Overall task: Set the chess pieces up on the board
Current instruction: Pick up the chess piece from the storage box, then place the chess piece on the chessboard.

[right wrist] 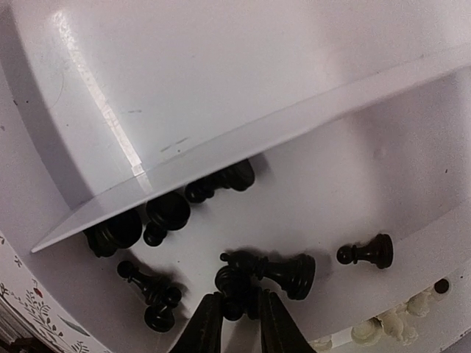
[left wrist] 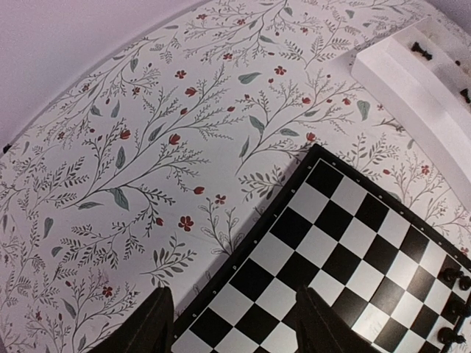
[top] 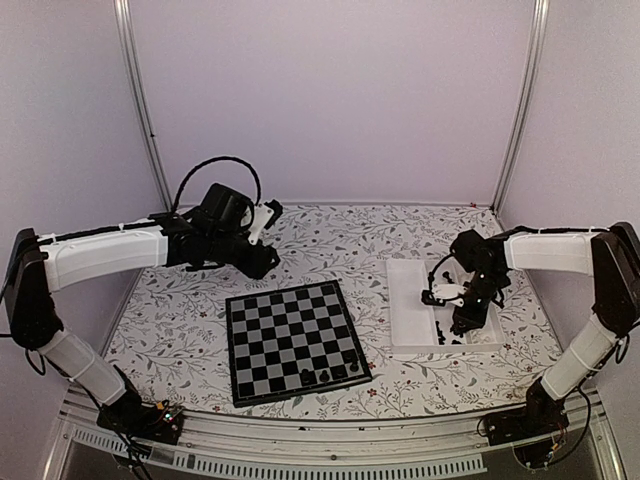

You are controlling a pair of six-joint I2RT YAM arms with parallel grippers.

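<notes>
Over tray (top: 405,300), right arm (top: 550,250) angled down, right claw (right wrist: 239,298) pinching black piece (right wrist: 234,279), left claw (left wrist: 234,298) apart above board (left wrist: 353,243) edge

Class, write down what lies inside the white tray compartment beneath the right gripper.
Several black chess pieces lie loose there. The divider wall covers parts of a few, and one sits between the fingers of the right gripper, partly hidden.
</notes>
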